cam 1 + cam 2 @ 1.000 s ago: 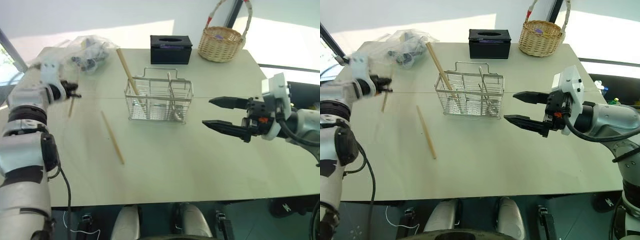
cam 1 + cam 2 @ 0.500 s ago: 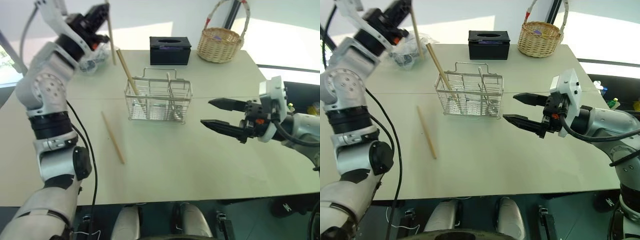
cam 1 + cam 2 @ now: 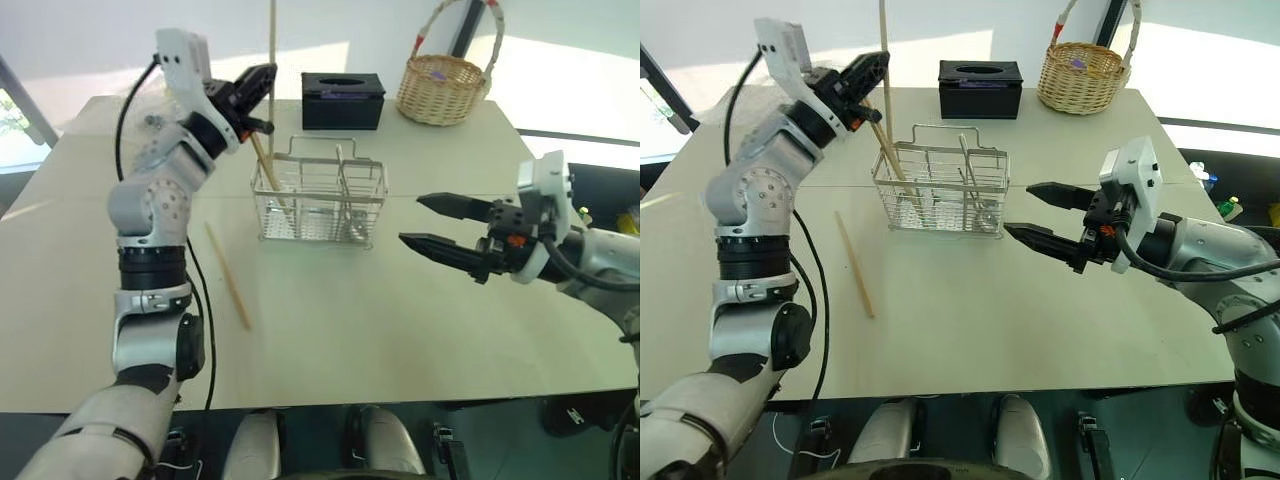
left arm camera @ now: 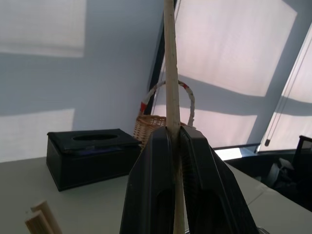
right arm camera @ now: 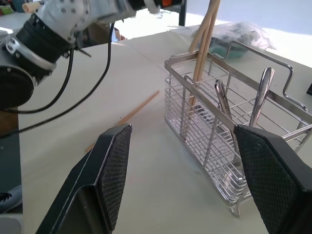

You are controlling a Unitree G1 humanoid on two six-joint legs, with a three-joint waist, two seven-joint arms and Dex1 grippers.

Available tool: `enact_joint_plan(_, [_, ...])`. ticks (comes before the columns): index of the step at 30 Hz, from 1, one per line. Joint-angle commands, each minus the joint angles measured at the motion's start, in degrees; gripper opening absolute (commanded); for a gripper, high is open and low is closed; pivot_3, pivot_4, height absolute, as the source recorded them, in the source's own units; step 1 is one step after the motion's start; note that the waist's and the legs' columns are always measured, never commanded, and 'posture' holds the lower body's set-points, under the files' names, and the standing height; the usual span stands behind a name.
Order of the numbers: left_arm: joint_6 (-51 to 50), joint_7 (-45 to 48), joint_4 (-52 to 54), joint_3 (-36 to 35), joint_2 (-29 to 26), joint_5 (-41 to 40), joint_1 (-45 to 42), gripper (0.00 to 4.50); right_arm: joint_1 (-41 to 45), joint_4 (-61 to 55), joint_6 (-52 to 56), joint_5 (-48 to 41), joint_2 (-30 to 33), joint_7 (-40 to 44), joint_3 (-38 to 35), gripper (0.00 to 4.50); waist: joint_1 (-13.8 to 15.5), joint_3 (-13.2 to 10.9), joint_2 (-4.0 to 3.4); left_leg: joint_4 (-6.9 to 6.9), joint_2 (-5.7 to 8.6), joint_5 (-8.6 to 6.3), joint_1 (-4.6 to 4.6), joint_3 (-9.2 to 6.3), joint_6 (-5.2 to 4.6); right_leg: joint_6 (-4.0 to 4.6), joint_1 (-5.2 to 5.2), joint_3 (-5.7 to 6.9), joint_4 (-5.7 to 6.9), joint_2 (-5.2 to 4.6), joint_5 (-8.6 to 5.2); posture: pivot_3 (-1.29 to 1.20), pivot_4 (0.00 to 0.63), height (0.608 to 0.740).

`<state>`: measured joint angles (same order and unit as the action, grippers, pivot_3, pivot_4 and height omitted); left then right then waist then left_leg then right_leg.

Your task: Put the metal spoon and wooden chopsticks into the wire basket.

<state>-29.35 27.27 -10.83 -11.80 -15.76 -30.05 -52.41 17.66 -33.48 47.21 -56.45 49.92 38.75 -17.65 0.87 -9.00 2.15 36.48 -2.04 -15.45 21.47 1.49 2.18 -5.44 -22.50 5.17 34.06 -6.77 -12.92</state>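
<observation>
My left gripper (image 3: 262, 85) is shut on one of the wooden chopsticks (image 3: 272, 30). It holds the stick upright just above the far left corner of the wire basket (image 3: 300, 215); the left wrist view shows the stick (image 4: 171, 73) pinched between the fingers. Two more chopsticks (image 3: 264, 160) lean in the basket's left compartment. Another chopstick (image 3: 228, 275) lies flat on the table to the basket's left. Metal spoon handles (image 5: 262, 92) stand in the basket's right part. My right gripper (image 3: 410, 220) is open and empty, level, to the right of the basket.
A black tissue box (image 3: 342, 98) stands behind the wire basket, and a round wicker basket (image 3: 440, 88) sits at the far right of the table. A clear plastic bag (image 5: 243, 34) lies at the far left. The pale tabletop (image 3: 330, 320) stretches toward me.
My left arm has swung right from the table's far left to above the basket's left end, lifting the chopstick and turning it upright. The right gripper has stayed where it was.
</observation>
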Motion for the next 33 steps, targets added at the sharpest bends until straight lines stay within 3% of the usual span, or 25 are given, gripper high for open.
enact_joint_plan(1, [3.7,0.2,-1.9,1.1,1.6,1.7,1.1,0.03,0.1,-1.8,-0.4,-1.8,0.0,-1.6,-2.7,3.48,0.0,0.0,0.01,0.01,0.00,0.00,0.01,0.00,0.00,0.00,0.00,0.00,0.00,0.00,0.00,0.00,0.150,0.712])
enact_joint_plan(5, [6.2,0.3,-4.0,1.4,2.8,3.0,2.2,0.03,0.4,-1.4,0.0,-3.1,0.1,-3.2,-3.4,3.48,0.0,0.0,0.01,0.03,0.00,-0.01,0.04,-0.01,-0.02,0.00,-0.01,0.00,-0.01,0.00,0.00,0.00,0.150,0.712])
enact_joint_plan(6, [6.3,0.4,-4.0,1.2,3.1,2.8,2.3,0.83,0.5,-1.2,0.0,-3.1,0.2,-3.4,-3.4,3.48,0.0,0.0,0.01,0.03,0.00,-0.01,0.05,-0.01,-0.03,0.00,-0.02,0.00,-0.01,0.00,0.00,0.00,0.150,0.712])
enact_joint_plan(8, [5.9,0.6,-3.0,0.7,3.4,1.9,2.4,1.65,0.7,-1.0,0.0,-3.5,0.3,-3.8,-3.4,3.48,0.0,0.0,0.01,0.03,0.00,-0.03,0.05,-0.01,-0.05,0.00,-0.02,0.00,-0.02,0.00,0.00,0.00,0.150,0.712])
enact_joint_plan(13, [3.3,0.5,1.5,-0.5,2.6,-0.9,3.0,4.18,1.2,-0.3,-0.3,-3.8,0.4,-4.0,-2.8,3.48,0.0,0.0,0.01,0.03,0.00,-0.04,0.05,-0.01,-0.07,0.00,-0.02,0.00,-0.03,0.00,0.00,0.00,0.150,0.712])
enact_joint_plan(17, [-2.3,-1.4,8.2,-1.8,-0.7,-2.9,3.6,4.18,2.3,1.2,-0.7,-2.7,0.1,-3.7,-1.6,3.48,-0.2,0.0,0.00,0.02,-0.01,-0.04,0.03,-0.02,-0.07,0.00,-0.02,0.00,-0.02,0.00,0.00,0.00,0.150,0.712])
enact_joint_plan(22, [-17.7,-5.3,16.0,-6.7,-10.0,-10.5,0.2,4.18,3.8,2.3,-1.2,-1.8,-0.6,-3.3,-0.1,3.48,-0.2,-0.1,-0.05,0.01,-0.02,-0.04,0.04,-0.04,-0.07,0.00,-0.06,0.00,0.01,0.01,-0.01,0.00,0.150,0.712])
enact_joint_plan(26, [-36.0,-15.5,13.5,-12.7,-15.7,-15.2,-6.6,4.18,4.1,2.5,-1.8,-1.0,-1.7,-2.9,1.1,3.48,0.0,-0.1,-0.04,0.01,-0.01,-0.04,0.04,-0.10,-0.07,-0.02,-0.02,0.01,-0.01,0.02,-0.02,0.00,0.150,0.712])
enact_joint_plan(29, [-44.8,-24.9,11.0,-18.4,-14.5,-15.4,-11.5,4.18,4.3,2.5,-2.1,-0.1,-2.4,-2.6,2.0,3.48,0.1,-0.1,-0.03,0.02,0.07,-0.04,0.03,-0.17,-0.07,-0.05,0.06,0.01,-0.02,-0.02,-0.03,0.00,0.150,0.712])
enact_joint_plan(30, [-46.9,-28.1,10.5,-20.2,-13.6,-14.8,-12.7,4.18,4.3,2.6,-2.1,0.0,-2.6,-2.5,2.2,3.48,0.1,-0.1,-0.03,0.03,0.08,-0.04,0.03,-0.20,-0.07,-0.06,0.08,0.01,-0.04,-0.02,-0.03,0.00,0.150,0.712])
enact_joint_plan(33, [-60.6,-49.3,7.6,-28.3,-6.5,3.8,-15.1,4.18,5.3,3.4,-2.5,0.7,-3.2,-1.9,3.3,3.48,0.0,-0.1,-0.02,0.04,0.10,-0.04,0.00,-0.23,-0.07,-0.07,0.12,0.01,-0.02,-0.02,-0.04,0.00,0.150,0.712])
